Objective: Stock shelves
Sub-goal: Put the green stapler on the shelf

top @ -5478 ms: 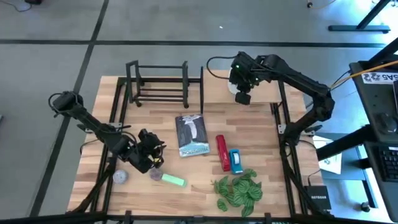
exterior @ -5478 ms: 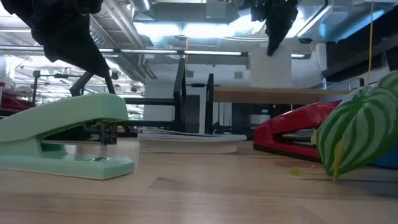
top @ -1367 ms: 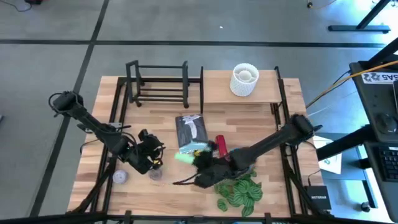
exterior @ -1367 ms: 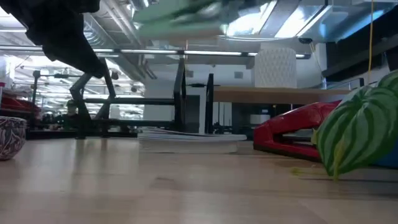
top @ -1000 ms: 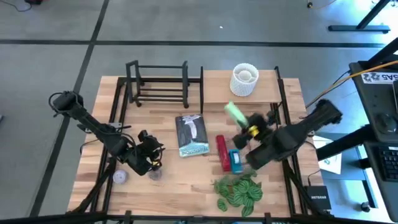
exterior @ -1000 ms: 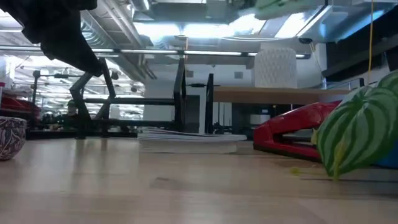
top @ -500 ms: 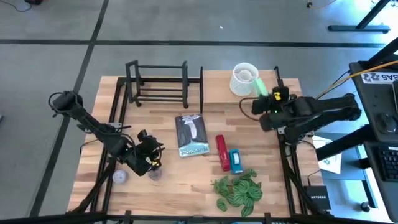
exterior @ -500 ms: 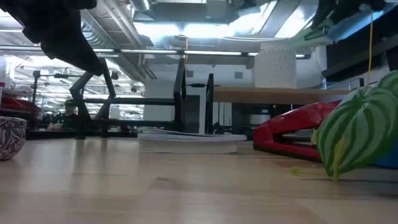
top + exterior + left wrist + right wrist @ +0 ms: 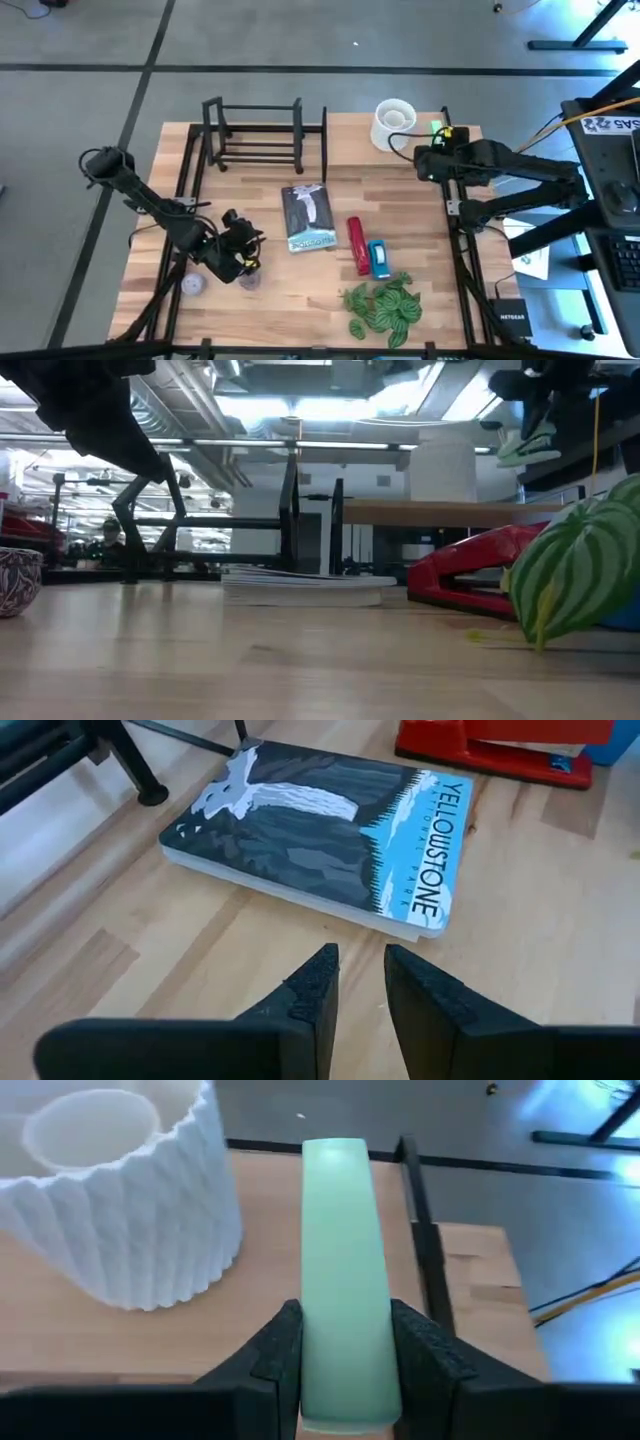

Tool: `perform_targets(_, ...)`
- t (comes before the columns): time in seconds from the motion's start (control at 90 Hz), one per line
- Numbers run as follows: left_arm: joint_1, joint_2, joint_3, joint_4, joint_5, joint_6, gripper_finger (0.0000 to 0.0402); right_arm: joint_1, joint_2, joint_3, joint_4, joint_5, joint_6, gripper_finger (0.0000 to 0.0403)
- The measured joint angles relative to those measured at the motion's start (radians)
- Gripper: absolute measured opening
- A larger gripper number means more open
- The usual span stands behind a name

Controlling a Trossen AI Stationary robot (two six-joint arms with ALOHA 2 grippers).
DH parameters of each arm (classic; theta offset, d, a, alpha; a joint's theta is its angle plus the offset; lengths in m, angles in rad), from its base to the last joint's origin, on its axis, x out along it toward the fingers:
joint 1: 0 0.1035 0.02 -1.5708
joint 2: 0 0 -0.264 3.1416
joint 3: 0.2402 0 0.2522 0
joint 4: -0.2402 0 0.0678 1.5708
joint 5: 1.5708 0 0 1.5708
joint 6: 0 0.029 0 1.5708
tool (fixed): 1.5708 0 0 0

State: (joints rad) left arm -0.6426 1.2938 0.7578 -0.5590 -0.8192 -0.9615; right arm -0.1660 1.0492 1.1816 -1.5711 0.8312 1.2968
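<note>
A light-wood shelf board (image 9: 350, 140) sits at the far edge of the table (image 9: 270, 275) between black metal uprights, and just to its left stands a small black open-frame rack (image 9: 255, 135) of thin bars. A white ribbed pot (image 9: 394, 124) stands on the right half of the shelf board. The right gripper (image 9: 432, 160) is held above the board's right end, just beside the pot, its two fingers clamped on either side of a pale green stapler (image 9: 345, 1280). In the right wrist view the stapler points forward over the board, with the pot (image 9: 120, 1210) close beside it and one black upright on its other side. In the low view the stapler (image 9: 527, 448) hangs in the air above the level of the board (image 9: 440, 512), not touching it. On the table in front of the shelves lies a Yellowstone book (image 9: 308, 216); to its right are a red stapler (image 9: 357, 245) and a blue stapler (image 9: 380, 258) side by side, and nearer the front edge a leafy green plant (image 9: 382, 308). The left gripper (image 9: 243, 262) hovers low over the front left part of the table, its fingers (image 9: 315, 985) nearly together with a narrow gap and nothing between them. Just beside it is a small patterned bowl (image 9: 18, 580), and another small round thing (image 9: 192, 285) lies to its left.
</note>
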Motion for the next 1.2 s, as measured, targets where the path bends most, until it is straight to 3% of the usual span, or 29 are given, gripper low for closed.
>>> perform_targets(0.433,0.000,0.000,0.000,0.003,-0.002,0.000,0.0067,-0.297,0.000,-0.004,0.184,-0.187,-0.381,0.0096)
perform_targets(0.556,0.000,0.000,0.000,0.003,-0.001,-0.004,0.0067,-0.377,-0.007,-0.059,0.230,-0.243,-0.422,0.0096)
perform_targets(0.733,0.000,0.000,0.000,0.003,0.000,-0.005,0.0067,-0.474,-0.019,-0.171,0.445,-0.354,-0.528,0.0096)
perform_targets(0.944,0.000,0.000,0.000,0.003,0.000,-0.007,0.0067,-0.573,-0.021,-0.209,0.510,-0.375,-0.596,0.0096)
perform_targets(1.144,0.000,0.000,0.000,0.003,0.000,-0.008,0.0067,-0.587,-0.021,-0.209,0.510,-0.387,-0.604,0.0096)
perform_targets(1.2,0.000,0.000,0.000,0.003,0.000,-0.008,0.0067,-0.587,-0.021,-0.209,0.510,-0.389,-0.619,0.0113)
